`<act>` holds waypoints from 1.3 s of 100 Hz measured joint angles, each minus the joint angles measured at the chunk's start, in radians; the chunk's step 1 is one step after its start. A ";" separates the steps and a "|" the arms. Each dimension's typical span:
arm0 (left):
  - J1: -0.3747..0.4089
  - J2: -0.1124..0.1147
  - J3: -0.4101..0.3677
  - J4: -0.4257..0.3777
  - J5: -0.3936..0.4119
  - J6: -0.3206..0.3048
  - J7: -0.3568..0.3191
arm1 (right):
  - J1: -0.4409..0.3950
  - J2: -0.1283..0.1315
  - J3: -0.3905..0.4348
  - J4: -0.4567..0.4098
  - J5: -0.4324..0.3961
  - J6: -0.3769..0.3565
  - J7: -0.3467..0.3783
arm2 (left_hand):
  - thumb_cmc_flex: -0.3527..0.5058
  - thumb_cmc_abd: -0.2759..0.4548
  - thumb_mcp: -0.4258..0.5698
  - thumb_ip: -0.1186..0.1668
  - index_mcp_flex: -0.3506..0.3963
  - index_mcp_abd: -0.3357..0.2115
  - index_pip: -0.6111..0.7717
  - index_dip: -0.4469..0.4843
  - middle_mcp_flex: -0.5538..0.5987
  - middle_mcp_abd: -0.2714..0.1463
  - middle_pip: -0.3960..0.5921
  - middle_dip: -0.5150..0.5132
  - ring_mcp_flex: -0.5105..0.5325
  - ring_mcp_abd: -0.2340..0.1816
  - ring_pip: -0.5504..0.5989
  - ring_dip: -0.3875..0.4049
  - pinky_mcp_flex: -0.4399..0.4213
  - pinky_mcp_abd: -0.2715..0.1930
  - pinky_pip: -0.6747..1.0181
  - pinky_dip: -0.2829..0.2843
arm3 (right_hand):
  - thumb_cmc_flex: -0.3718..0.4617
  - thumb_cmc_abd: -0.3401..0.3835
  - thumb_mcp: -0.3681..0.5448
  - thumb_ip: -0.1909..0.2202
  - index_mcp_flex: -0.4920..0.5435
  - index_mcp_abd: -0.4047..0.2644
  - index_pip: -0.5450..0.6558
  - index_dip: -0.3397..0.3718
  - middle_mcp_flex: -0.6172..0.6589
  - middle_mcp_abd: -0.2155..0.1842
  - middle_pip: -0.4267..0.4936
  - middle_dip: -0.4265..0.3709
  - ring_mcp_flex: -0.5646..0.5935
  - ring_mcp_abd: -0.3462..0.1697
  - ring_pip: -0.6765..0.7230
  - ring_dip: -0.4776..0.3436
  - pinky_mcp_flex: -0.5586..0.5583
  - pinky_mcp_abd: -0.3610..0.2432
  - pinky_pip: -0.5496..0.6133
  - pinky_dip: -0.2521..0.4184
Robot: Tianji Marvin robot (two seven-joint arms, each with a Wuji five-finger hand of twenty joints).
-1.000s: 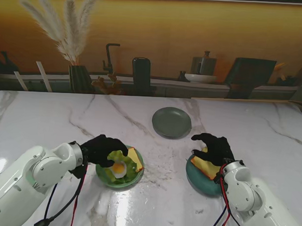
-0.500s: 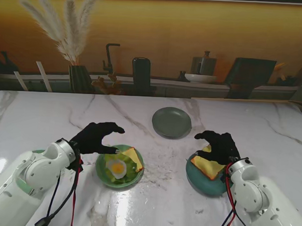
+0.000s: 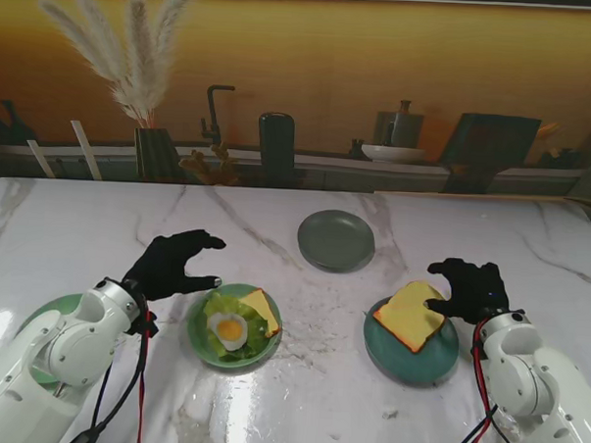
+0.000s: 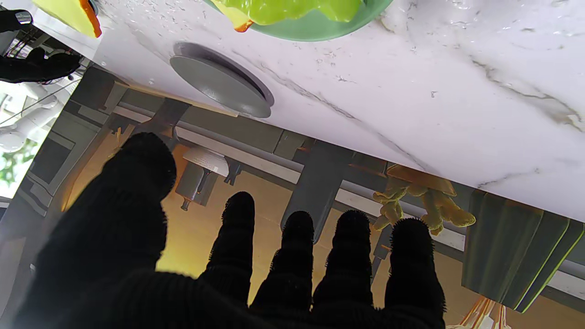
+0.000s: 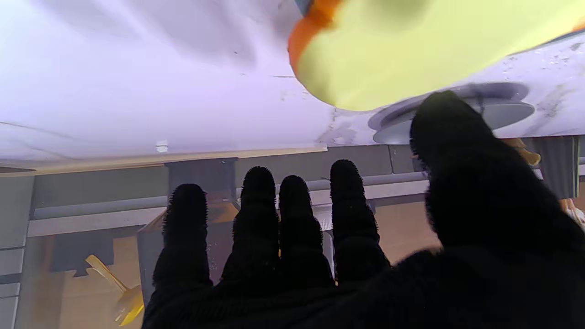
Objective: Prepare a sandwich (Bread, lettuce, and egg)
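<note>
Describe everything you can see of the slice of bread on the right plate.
The slice of bread is pale yellow on its face with an orange-brown crust at the edge, and looks like a smooth toy piece. It is roughly square with rounded corners. It lies across the teal plate, and its far corner reaches past the plate's rim. The thumb of the right hand is at its right edge; the right wrist view shows the fingers apart and not closed on it. Nothing lies on top of it.

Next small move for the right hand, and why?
Probably close the right hand on the bread slice lying on the teal plate: its fingers are open beside the slice, while the egg and lettuce on the green plate lack a top.
</note>
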 measured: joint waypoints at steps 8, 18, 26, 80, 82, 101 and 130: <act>0.001 0.000 0.001 0.000 0.000 0.003 0.000 | 0.002 0.002 -0.001 0.001 -0.002 0.006 0.022 | 0.000 0.010 0.000 0.000 0.000 0.000 0.000 0.000 0.000 0.000 0.000 0.000 0.000 0.000 0.000 0.004 0.000 0.000 0.006 0.010 | -0.013 -0.011 -0.007 -0.001 -0.001 0.013 -0.006 -0.008 0.000 0.000 0.000 0.010 0.000 0.002 0.000 0.000 0.000 0.000 0.000 0.000; 0.001 0.000 0.004 0.000 0.000 0.010 0.000 | 0.014 0.006 -0.023 0.005 -0.002 0.050 0.036 | 0.000 0.010 -0.010 0.000 0.000 0.000 0.009 0.001 0.000 0.000 0.001 0.000 0.000 0.000 0.001 0.005 0.000 0.001 0.017 0.020 | -0.052 -0.023 0.008 -0.014 -0.010 0.058 -0.038 -0.023 -0.024 0.009 0.000 0.021 -0.012 0.000 0.011 0.000 0.000 0.000 0.009 0.000; 0.000 0.000 0.006 0.000 -0.001 0.017 0.000 | 0.033 0.008 -0.047 0.017 0.003 0.106 0.050 | 0.000 0.015 -0.010 0.000 0.000 0.000 0.010 0.001 0.000 0.000 0.004 0.004 0.000 0.000 0.012 0.008 0.000 0.002 0.027 0.026 | -0.062 -0.035 0.019 -0.032 -0.021 0.099 -0.068 -0.037 -0.025 0.010 0.007 0.034 -0.031 0.009 0.017 0.000 -0.001 0.000 0.014 0.000; -0.001 -0.001 0.010 0.008 -0.001 0.017 0.007 | 0.128 0.009 -0.138 0.097 0.032 0.214 0.104 | 0.000 0.024 -0.018 0.000 0.022 0.008 0.022 0.012 0.000 0.001 0.014 0.013 0.001 0.000 0.025 0.026 0.001 0.002 0.052 0.050 | -0.074 -0.101 0.041 -0.043 -0.015 0.158 -0.036 0.033 -0.043 0.022 0.130 0.197 -0.041 0.017 0.172 0.129 0.016 0.001 0.057 0.067; -0.001 -0.001 0.010 0.009 -0.001 0.017 0.008 | 0.130 0.009 -0.141 0.101 0.033 0.216 0.101 | 0.000 0.024 -0.018 0.000 0.022 0.008 0.022 0.012 0.000 0.001 0.014 0.013 0.001 0.000 0.025 0.026 0.001 0.002 0.053 0.050 | -0.075 -0.107 0.041 -0.044 -0.010 0.158 -0.035 0.034 -0.033 0.022 0.132 0.202 -0.039 0.017 0.172 0.130 0.018 0.001 0.059 0.069; -0.002 -0.001 0.009 0.013 0.002 0.015 0.014 | 0.155 0.008 -0.164 0.137 0.048 0.226 0.086 | 0.000 0.024 -0.018 0.000 0.022 0.008 0.023 0.012 0.000 0.001 0.014 0.014 0.003 0.000 0.025 0.027 0.001 0.002 0.054 0.052 | -0.063 -0.122 0.034 -0.056 0.012 0.158 0.011 0.092 0.016 0.034 0.194 0.242 -0.008 0.030 0.239 0.173 0.045 0.001 0.102 0.113; -0.003 -0.002 0.007 0.018 0.010 0.011 0.022 | 0.173 0.003 -0.183 0.166 0.056 0.235 0.045 | 0.001 0.024 -0.018 0.000 0.022 0.008 0.033 0.013 0.001 0.001 0.015 0.014 0.005 0.000 0.036 0.027 0.010 0.002 0.067 0.061 | -0.021 -0.161 0.019 -0.070 0.084 0.035 0.310 0.373 0.153 -0.016 0.402 0.433 0.138 0.020 0.521 0.373 0.147 -0.010 0.216 0.212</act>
